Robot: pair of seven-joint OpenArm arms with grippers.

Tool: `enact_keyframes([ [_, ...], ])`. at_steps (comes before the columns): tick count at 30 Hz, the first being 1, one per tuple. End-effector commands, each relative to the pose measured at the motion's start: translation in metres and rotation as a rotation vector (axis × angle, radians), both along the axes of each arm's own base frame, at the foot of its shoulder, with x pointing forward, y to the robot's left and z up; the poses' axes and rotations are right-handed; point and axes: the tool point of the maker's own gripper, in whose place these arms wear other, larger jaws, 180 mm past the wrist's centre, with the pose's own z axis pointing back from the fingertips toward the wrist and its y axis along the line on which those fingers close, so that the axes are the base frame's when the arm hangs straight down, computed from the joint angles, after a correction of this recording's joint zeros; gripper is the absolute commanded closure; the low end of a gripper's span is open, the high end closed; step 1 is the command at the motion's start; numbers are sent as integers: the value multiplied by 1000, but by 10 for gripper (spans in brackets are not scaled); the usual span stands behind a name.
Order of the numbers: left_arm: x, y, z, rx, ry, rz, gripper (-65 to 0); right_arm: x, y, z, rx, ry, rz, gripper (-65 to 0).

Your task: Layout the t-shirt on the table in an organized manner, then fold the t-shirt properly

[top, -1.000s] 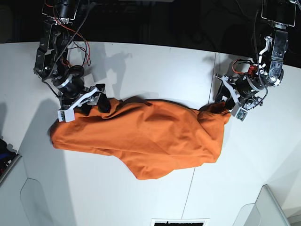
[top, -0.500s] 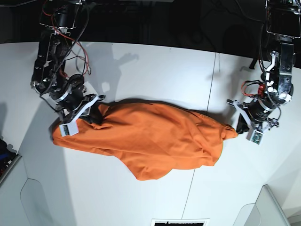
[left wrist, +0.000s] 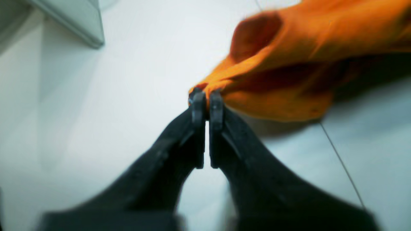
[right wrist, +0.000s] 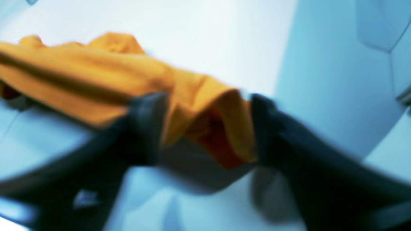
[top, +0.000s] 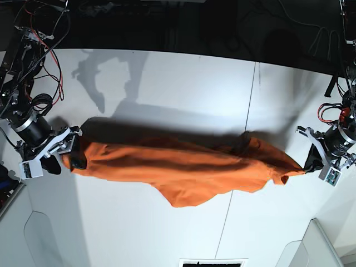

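The orange t-shirt hangs stretched in a long band between my two grippers, just above the white table; its shadow falls behind it. My left gripper is shut on the shirt's right end; in the left wrist view the gripper pinches a tip of cloth. My right gripper holds the left end. In the blurred right wrist view its fingers stand apart with a thick bunch of cloth between them. No label shows.
A thin dark seam crosses the table right of centre. Grey box corners sit at the front right and front left. A dark object lies at the front edge. The table's far edge meets a dark background.
Both arms have moved outward and up, pulling the shirt from a wide heap into a long taut band lifted off the table.
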Motion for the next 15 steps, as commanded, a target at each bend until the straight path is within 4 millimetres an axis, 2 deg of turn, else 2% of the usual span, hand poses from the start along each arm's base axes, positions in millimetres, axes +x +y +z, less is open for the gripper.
enact_keyframes([
  [1, 2, 2, 11, 0, -31, -3, -150, 5, -5, 16, 10, -47, -16, -451],
  [3, -7, -1, -2, -18, 3, -5, -249, 1, -11, 10, 11, -25, -42, -451],
  [4, -12, -2, -9, -23, 21, -4, -270, -2, -15, 5, 8, -12, -54, -451],
  [11, -44, -7, -46, -47, 120, -2, -271, -50, -49, -49, -50, 143, -154, -451],
  [15, -52, -16, -59, -77, 142, -3, -271, -73, -58, -87, -33, 230, -187, -451],
])
